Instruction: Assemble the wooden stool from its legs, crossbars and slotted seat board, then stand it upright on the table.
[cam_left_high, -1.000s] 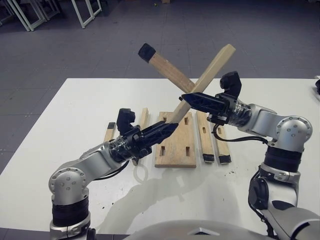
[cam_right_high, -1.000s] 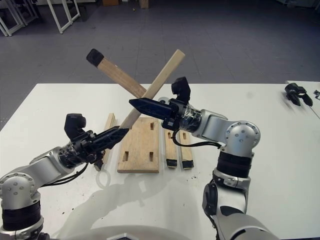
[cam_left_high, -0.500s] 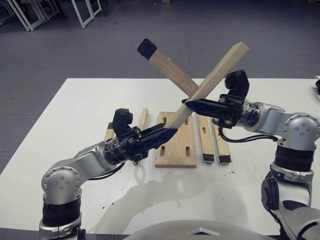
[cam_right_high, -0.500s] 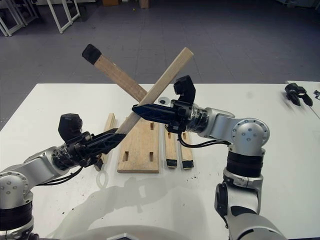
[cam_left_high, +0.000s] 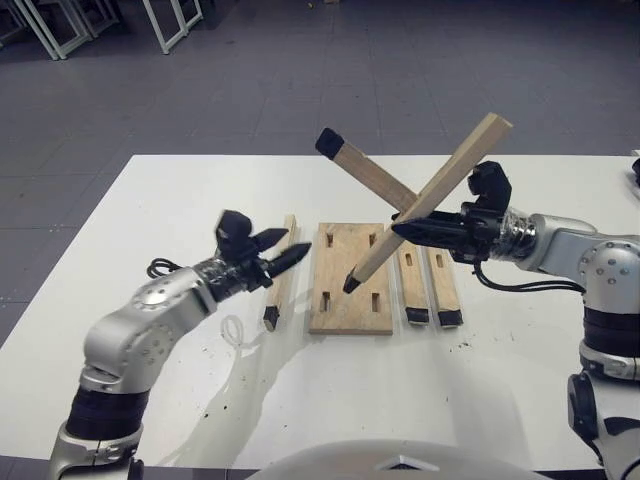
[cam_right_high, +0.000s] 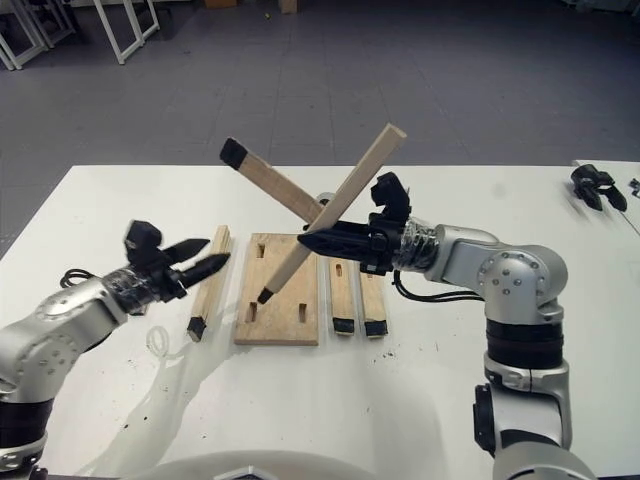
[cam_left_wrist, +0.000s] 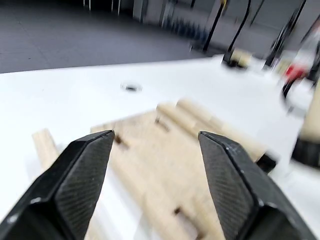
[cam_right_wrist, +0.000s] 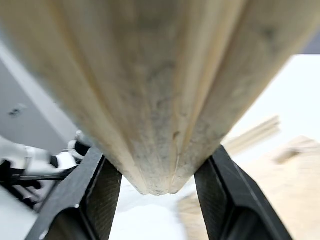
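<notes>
Wooden pieces (cam_left_high: 458, 160) joined in a T hang over the seat board (cam_left_high: 335, 302): one slants black tip down at the board, the other points up and away. Right gripper (cam_left_high: 400, 228) clamps their joint; left gripper (cam_left_high: 292, 242) gapes empty, left of the board.

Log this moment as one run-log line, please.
right pincer: shut on joined pieces, held over seat board | left pincer: open, empty, by loose leg
</notes>
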